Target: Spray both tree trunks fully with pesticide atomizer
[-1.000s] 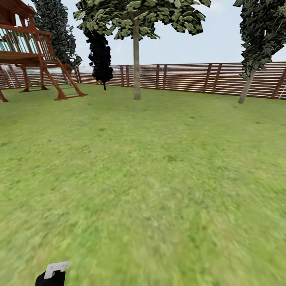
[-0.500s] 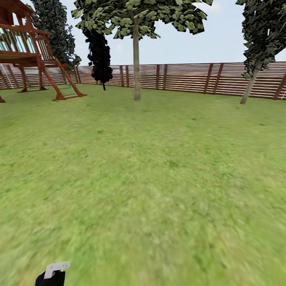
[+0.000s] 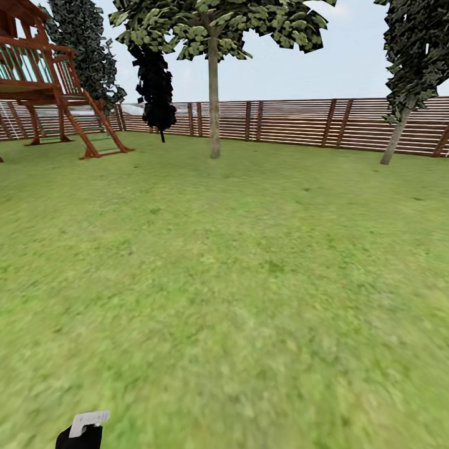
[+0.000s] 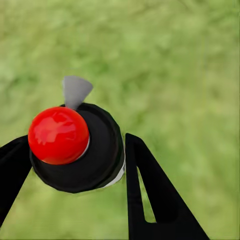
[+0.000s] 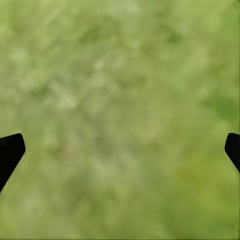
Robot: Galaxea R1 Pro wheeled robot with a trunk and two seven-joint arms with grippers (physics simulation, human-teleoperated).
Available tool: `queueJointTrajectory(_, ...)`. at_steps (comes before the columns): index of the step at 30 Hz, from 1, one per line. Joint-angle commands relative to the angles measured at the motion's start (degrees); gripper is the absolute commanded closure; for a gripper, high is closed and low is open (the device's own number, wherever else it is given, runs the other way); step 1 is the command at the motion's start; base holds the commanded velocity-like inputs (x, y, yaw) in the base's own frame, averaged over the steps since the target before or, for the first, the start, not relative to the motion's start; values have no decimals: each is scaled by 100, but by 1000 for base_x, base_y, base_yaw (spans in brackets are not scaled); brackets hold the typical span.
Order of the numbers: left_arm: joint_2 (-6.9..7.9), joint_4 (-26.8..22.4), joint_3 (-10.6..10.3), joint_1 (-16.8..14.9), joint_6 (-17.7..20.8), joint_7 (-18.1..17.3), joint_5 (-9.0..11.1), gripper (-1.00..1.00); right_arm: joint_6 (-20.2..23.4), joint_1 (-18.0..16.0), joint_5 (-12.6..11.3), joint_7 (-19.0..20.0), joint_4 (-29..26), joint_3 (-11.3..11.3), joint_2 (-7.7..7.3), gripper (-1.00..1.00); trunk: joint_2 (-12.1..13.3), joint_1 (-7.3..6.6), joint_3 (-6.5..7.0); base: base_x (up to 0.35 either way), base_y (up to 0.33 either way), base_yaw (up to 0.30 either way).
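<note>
Gripping the pesticide atomizer (image 4: 80, 150) between its black fingers (image 4: 150, 190), the left gripper (image 4: 75, 160) hangs over blurred lawn (image 3: 249, 280); red top and grey nozzle face the wrist camera. Right gripper (image 5: 120, 145) fingers spread wide, nothing between them, grass beneath. Head view: one tree (image 3: 214, 81) at 12 o'clock and another (image 3: 405, 75) at 2 o'clock before the slat fence (image 3: 293, 121), a wooden play tower (image 3: 43, 81) at 10 o'clock.
</note>
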Motion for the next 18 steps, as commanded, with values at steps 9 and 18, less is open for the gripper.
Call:
queueJointTrajectory(9,0,-1,3,0,0,0,0,100,0,0,1,0,0,0,0,-100,0,0,0,338,0,0)
queueJointTrajectory(18,-3,6,0,0,0,0,0,100,0,0,0,0,0,0,0,-100,0,0,0,338,0,0)
